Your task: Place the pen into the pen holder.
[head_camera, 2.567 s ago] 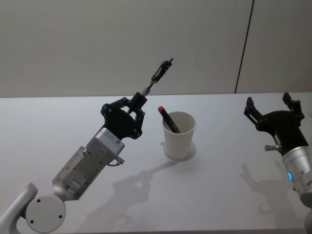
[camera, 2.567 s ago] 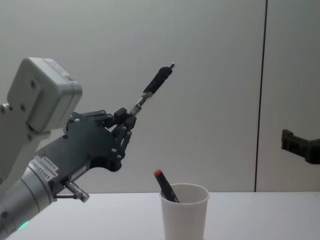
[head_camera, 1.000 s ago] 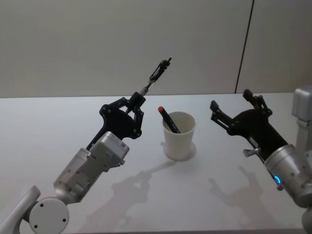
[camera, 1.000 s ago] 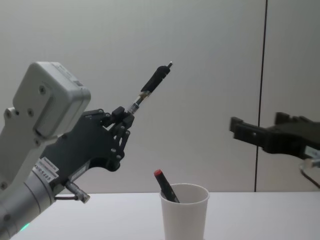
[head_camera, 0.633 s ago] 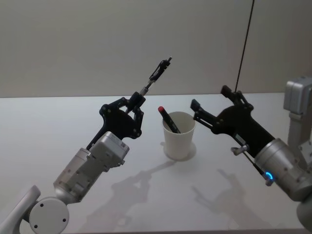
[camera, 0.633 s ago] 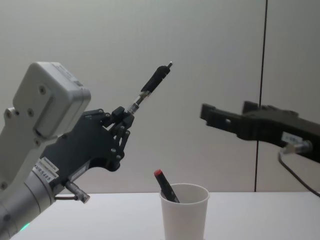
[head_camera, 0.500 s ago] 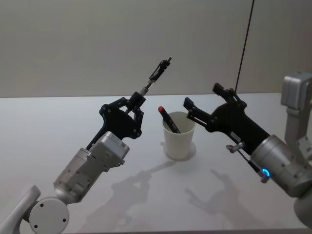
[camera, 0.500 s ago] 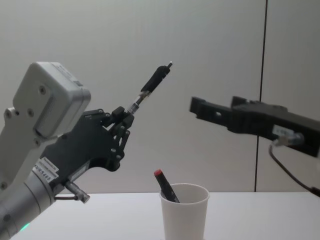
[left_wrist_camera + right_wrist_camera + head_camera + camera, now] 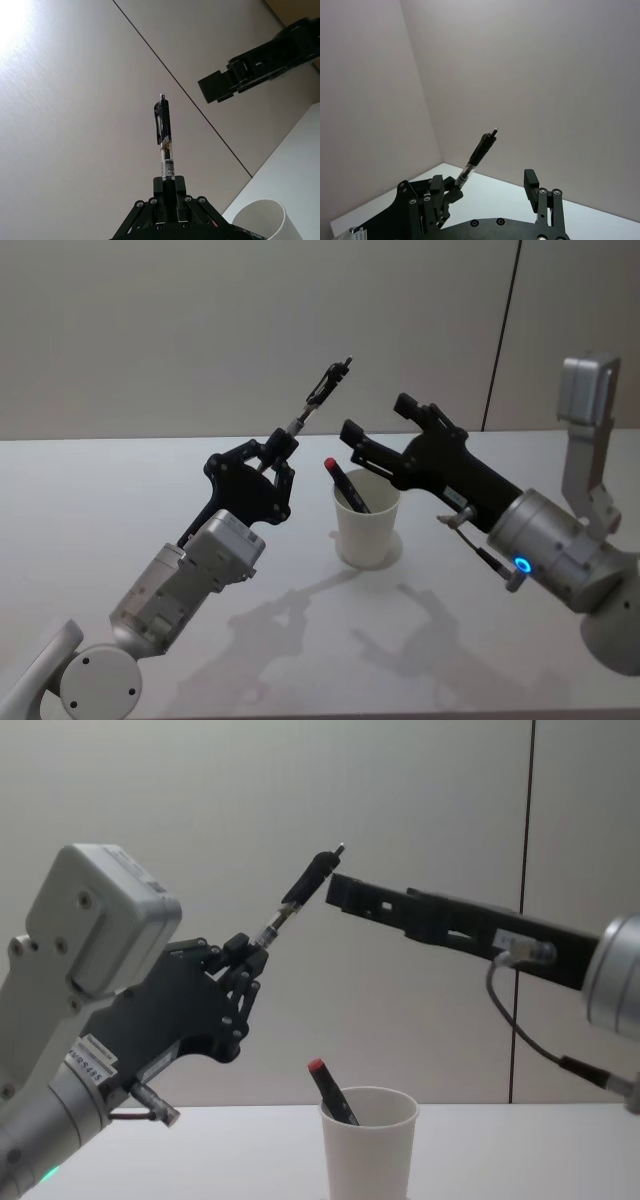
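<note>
Pen (image 9: 318, 395) angled upward, lower end clamped in left pincer (image 9: 281, 445), raised over desk (image 9: 100, 500) left of white cup (image 9: 367, 525). Inside cup leans red-capped pen (image 9: 340, 483). Right pincer (image 9: 378, 416) spread wide above cup, near held pen's top.

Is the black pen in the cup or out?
Out. The left gripper holds the black pen by its lower end, tilted, above and left of the pen holder; right gripper open nearby.

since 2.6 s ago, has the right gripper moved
Yes. The right gripper has swung toward the robot's left, from right of the wall seam to above the pen holder, near the pen.
</note>
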You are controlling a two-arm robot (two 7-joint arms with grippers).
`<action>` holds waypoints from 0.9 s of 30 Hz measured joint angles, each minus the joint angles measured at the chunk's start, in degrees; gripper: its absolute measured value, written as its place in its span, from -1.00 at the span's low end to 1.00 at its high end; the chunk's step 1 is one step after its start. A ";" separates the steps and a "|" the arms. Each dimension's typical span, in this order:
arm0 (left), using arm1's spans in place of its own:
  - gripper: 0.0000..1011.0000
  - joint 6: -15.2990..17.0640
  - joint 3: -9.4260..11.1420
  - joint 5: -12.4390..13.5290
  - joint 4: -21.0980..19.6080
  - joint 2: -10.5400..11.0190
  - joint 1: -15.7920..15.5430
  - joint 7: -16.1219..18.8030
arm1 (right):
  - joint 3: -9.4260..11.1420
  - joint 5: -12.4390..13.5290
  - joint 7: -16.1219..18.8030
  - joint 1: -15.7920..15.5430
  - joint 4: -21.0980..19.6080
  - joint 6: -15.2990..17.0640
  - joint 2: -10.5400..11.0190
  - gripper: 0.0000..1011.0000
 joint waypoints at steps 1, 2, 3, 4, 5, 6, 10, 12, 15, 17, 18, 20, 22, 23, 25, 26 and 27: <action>-0.73 0.00 0.00 0.00 0.00 0.00 0.00 0.00 | -0.01 0.24 0.12 0.15 0.13 0.23 -0.06 0.98; -0.73 0.00 0.00 0.00 0.00 0.00 0.00 0.00 | -0.04 0.47 0.26 0.45 0.40 0.46 -0.17 0.98; -0.73 0.00 0.00 0.00 0.00 0.00 0.00 0.00 | -0.08 0.94 0.46 0.89 0.78 0.95 -0.35 0.98; -0.73 0.00 0.00 0.00 0.00 0.00 0.00 0.00 | -0.10 1.17 0.56 1.11 0.97 1.19 -0.43 0.98; -0.73 0.00 0.00 0.00 0.00 0.00 0.00 0.00 | -0.11 1.48 0.66 1.34 1.17 1.53 -0.51 0.98; -0.73 0.00 0.00 0.00 0.00 0.00 0.00 0.00 | -0.12 1.70 0.74 1.54 1.36 1.77 -0.58 0.98; -0.73 0.00 0.00 -0.01 0.00 0.00 0.00 0.00 | -0.18 3.28 1.21 2.95 2.79 3.44 -1.08 0.98; -0.73 0.00 0.00 -0.01 0.00 0.00 0.00 0.00 | -0.19 3.86 1.37 3.38 3.24 4.08 -1.23 0.98; -0.73 0.00 0.00 -0.01 0.00 0.00 0.00 0.00 | -0.21 5.03 1.65 4.28 4.27 5.11 -1.56 0.98; -0.73 0.00 0.00 -0.01 0.00 0.00 0.00 0.00 | -0.22 5.83 1.81 4.93 5.11 5.75 -1.81 0.98; -0.73 0.00 0.00 -0.01 0.00 0.00 0.00 -0.01 | -0.23 6.07 1.85 5.06 5.27 5.94 -1.86 0.98; -0.73 0.00 0.00 -0.01 0.00 0.00 0.00 0.00 | -0.24 6.90 2.00 5.70 6.04 6.52 -2.09 0.98; -0.73 0.00 0.00 -0.01 0.00 0.00 0.00 -0.01 | -0.26 7.76 2.16 6.31 6.80 7.00 -2.30 0.98; -0.73 0.00 0.00 -0.01 0.00 0.00 0.00 -0.01 | -0.26 7.94 2.19 6.49 7.04 7.09 -2.37 0.98; -0.73 0.00 0.00 -0.01 0.00 0.00 0.00 -0.01 | -0.26 8.77 2.35 6.99 7.72 7.53 -2.53 0.98; -0.73 0.00 0.00 -0.01 0.00 0.01 0.00 -0.01 | -0.27 9.03 2.40 7.22 8.03 7.65 -2.62 0.98; -0.73 0.00 0.00 -0.01 0.00 0.00 0.00 -0.01 | -0.27 9.38 2.46 7.39 8.25 7.81 -2.67 0.98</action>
